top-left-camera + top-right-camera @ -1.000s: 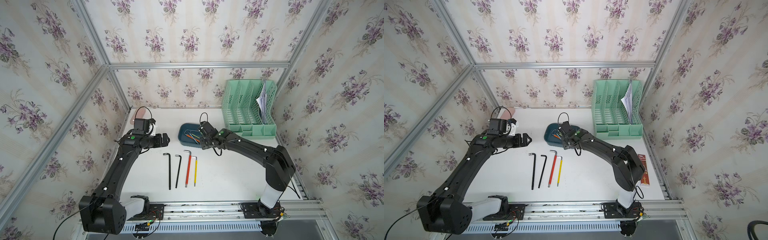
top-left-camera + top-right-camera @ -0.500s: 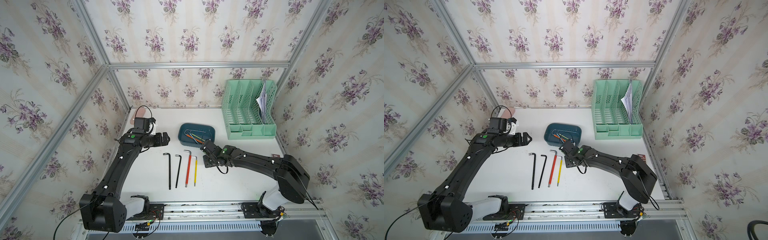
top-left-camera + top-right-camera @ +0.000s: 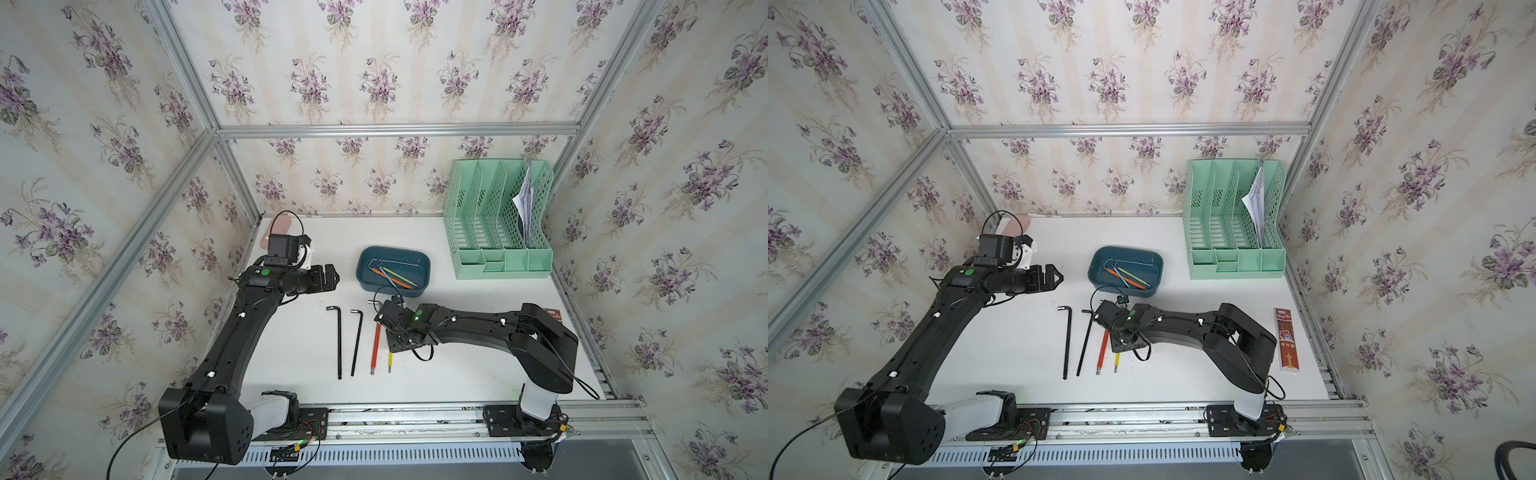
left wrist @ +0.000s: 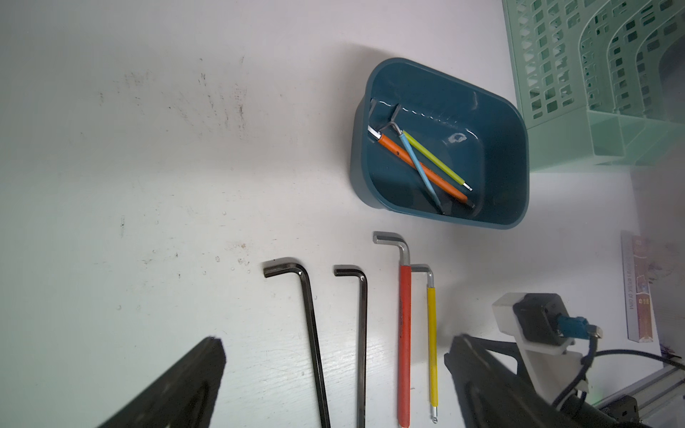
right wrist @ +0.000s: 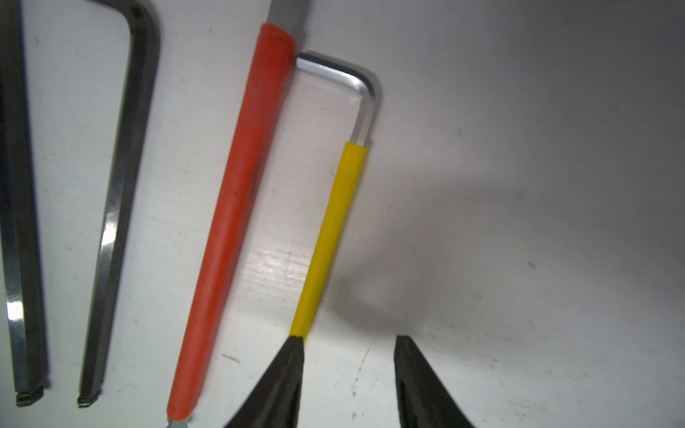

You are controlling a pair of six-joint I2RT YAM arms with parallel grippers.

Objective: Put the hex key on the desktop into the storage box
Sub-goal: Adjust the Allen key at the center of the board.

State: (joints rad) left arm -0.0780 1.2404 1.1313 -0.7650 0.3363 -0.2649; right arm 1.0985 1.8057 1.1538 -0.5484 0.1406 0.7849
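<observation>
On the white desktop (image 3: 291,353) lie two black hex keys (image 3: 339,340) (image 3: 356,340), a red-sleeved one (image 3: 376,345) and a thin yellow-sleeved one (image 5: 333,229), side by side. The teal storage box (image 3: 392,249) stands just behind them and holds an orange, a blue and a green key. My right gripper (image 5: 347,339) is open and low over the yellow key. One fingertip (image 5: 294,348) covers its shaft, and only bare table shows between the fingers. My left gripper (image 3: 332,276) hovers wide open and empty, left of the box.
A mint-green file rack (image 3: 496,224) with papers stands at the back right. A small pink case (image 3: 282,224) sits in the back left corner. A slim red-brown packet (image 3: 1287,338) lies by the right rail. The aluminium base rail (image 3: 415,409) runs along the front edge.
My right arm has drawn back from the storage box toward the front and come down over the yellow key. The left arm has hardly moved.
</observation>
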